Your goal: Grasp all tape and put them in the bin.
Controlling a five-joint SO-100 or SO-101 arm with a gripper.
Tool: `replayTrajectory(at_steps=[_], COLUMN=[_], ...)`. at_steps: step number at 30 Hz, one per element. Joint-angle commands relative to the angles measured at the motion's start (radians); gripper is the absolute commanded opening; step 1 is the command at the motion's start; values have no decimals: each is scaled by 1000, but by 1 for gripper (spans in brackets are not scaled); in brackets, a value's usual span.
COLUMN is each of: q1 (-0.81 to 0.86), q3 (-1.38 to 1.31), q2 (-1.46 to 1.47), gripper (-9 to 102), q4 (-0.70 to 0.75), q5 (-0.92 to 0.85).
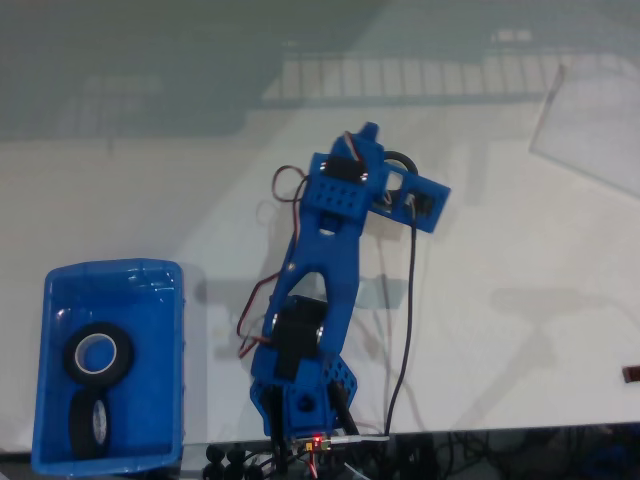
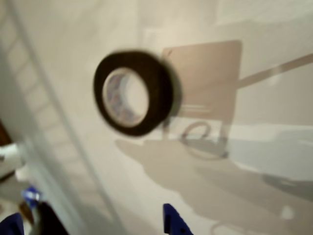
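My pincer (image 2: 93, 223) comes into the wrist view from the bottom edge, as two blue tips, one at the left corner and one near the middle. There is a wide gap between them and nothing inside it, so my pincer is released. Above the tips, apart from them, one tape (image 2: 133, 93) lies on the white table (image 2: 254, 196). It is black with a pale core, and it looks a little blurred.

In the fixed view my blue arm (image 1: 320, 300) reaches up the picture, and this same tape (image 1: 403, 163) shows only partly behind my wrist. A black cable (image 1: 408, 310) runs down along the arm to the table edge. The bin (image 1: 160, 290) stands well apart at the lower left. Two tapes are inside it, one (image 1: 98, 352) lying flat and another (image 1: 92, 424) below it, standing more on its edge, and they are touching.
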State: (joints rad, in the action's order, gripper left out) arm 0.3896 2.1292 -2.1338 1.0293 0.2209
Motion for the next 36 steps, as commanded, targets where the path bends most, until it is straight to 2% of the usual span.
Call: replayTrajectory(at_steps=[1,16,28,33,36], q1=[72,89,98,107,115], q3=[-75,-373,-537,-574,-589], q2=[78,555,767,818,838], gripper=[38,36,30,26,17], q4=[-3,100,156,164,164], q5=[15,-25,-43,-43,-35])
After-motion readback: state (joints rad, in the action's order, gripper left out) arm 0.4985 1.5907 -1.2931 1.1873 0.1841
